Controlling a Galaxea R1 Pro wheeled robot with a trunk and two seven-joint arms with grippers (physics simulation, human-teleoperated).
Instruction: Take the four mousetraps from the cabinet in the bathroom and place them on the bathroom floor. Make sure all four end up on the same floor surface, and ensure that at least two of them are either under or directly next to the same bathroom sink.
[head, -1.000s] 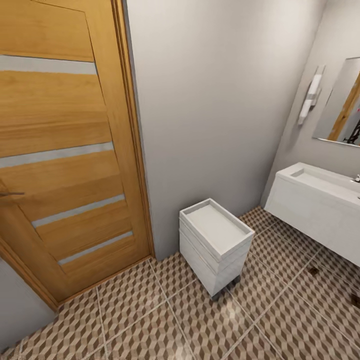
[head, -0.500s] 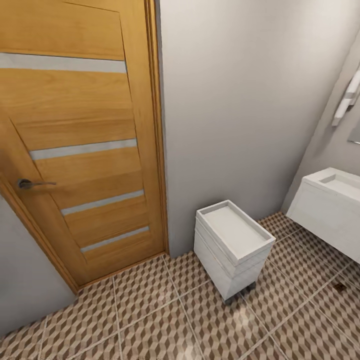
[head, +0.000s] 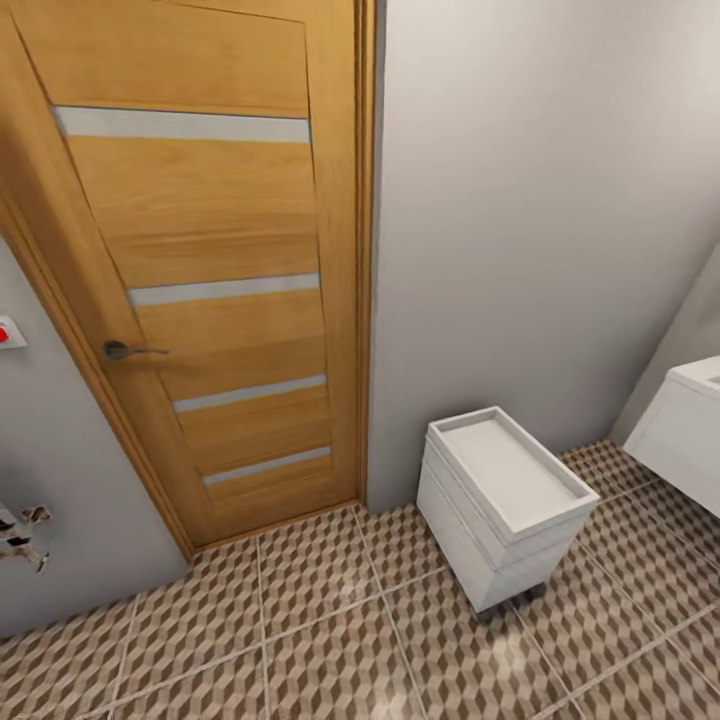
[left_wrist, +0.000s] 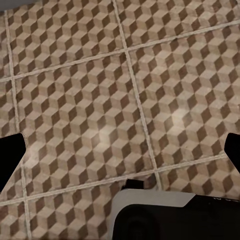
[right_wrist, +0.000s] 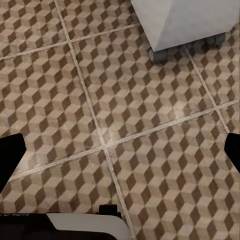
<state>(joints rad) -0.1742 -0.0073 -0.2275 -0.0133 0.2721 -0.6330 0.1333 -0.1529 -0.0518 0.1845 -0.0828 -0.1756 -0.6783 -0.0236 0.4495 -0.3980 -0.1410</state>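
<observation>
Head view showed, from left to right, a wooden door (head: 210, 290), a white wheeled drawer unit (head: 505, 505) and the bathroom sink (head: 690, 430) on the bathroom floor (head: 330, 620); panned leftward since earlier, the robot apparently sought the cabinet, both jaws wide, empty.

The bathroom sink (head: 690, 425) is cut off at the right edge; the door (head: 215, 270) runs past the top
</observation>
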